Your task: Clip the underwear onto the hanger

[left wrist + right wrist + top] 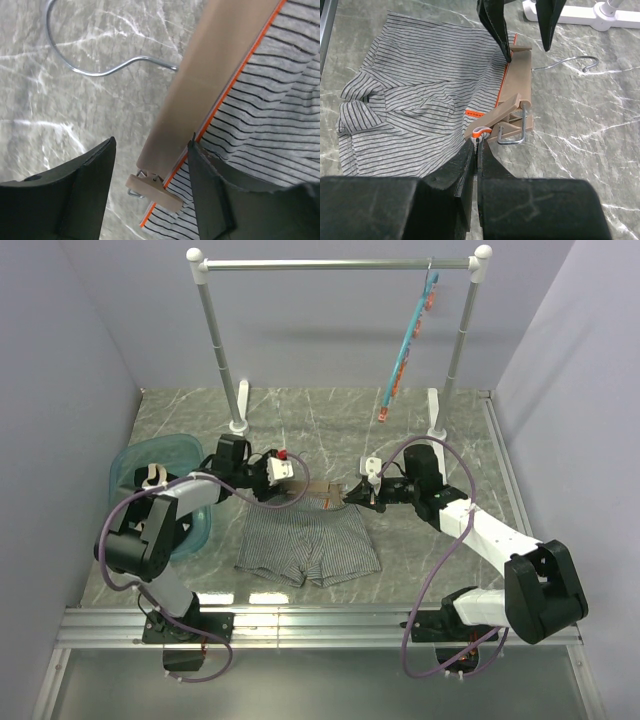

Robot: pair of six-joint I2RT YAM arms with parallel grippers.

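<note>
Right gripper (476, 150): the 2 fingers are pressed together on a corner of the waistband, a sliver of orange-and-white edge pinched at the tips. It is grasping the underwear (420, 100). The pinch sits just beside the near clip (505, 112) of the hanger (515, 75). The clip's wooden paddle is angled over the waistband, with its wire spring beside it on the hook side.

Left gripper (150, 145): jaws spread and holding nothing. The 2 dark fingers (75, 195) straddle the other end of the wooden bar. That end's clip (152, 189) lies between them. In the right wrist view, 1 fingertip comes down at the bar's edge along the waistband. Cannot tell whether it presses.

Hanger: lies flat on the grey marbled table (590, 140), between the 2 grippers. Its silver hook (570, 62) rests on the stone, pointing away from the cloth.

Underwear: spread flat on the table between the arms, its 2 short legs toward the near edge. The orange-trimmed waistband runs along the bar's long edge. A small orange tag (475, 114) shows at the waistband near the right gripper.

Further out: a teal basket (135, 455) sits at the left, beside the left arm. At the back stands a white-and-silver rail (330, 263), with a slim teal hanger (405, 350) dangling from its right end.
</note>
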